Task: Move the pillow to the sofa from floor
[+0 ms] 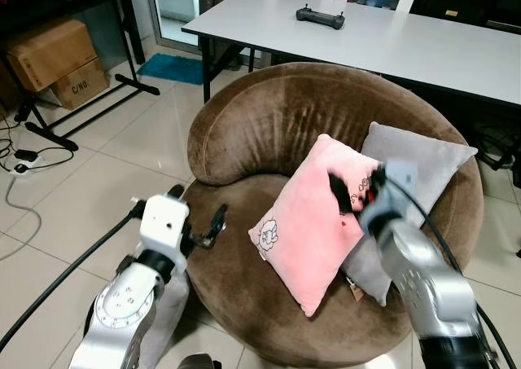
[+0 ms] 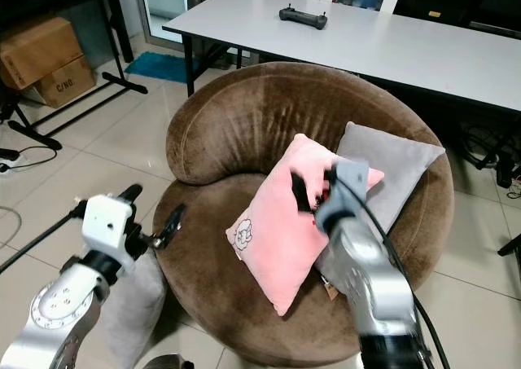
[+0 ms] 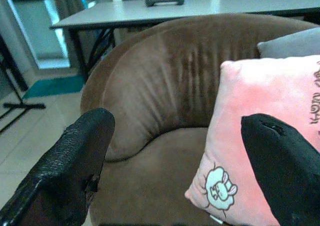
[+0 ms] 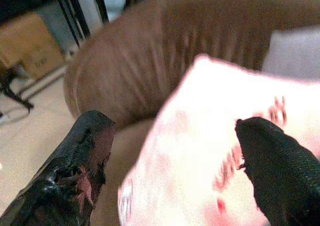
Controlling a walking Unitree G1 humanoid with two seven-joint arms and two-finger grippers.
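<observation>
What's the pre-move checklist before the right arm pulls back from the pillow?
1. Pink square pillow is on the round brown velvet sofa: ok, it leans on the grey pillow.
2. Right claw released: ok, fingers spread in the right wrist view, though close to the fabric.
3. Pillow stable without support: cannot tell, it stands tilted on one corner.
4. Left claw out of the way: ok, open, at the sofa's left edge.
5. Retreat path: cannot tell.

Pink pillow (image 1: 313,222), grey pillow (image 1: 419,167) on brown sofa (image 1: 260,133)
</observation>
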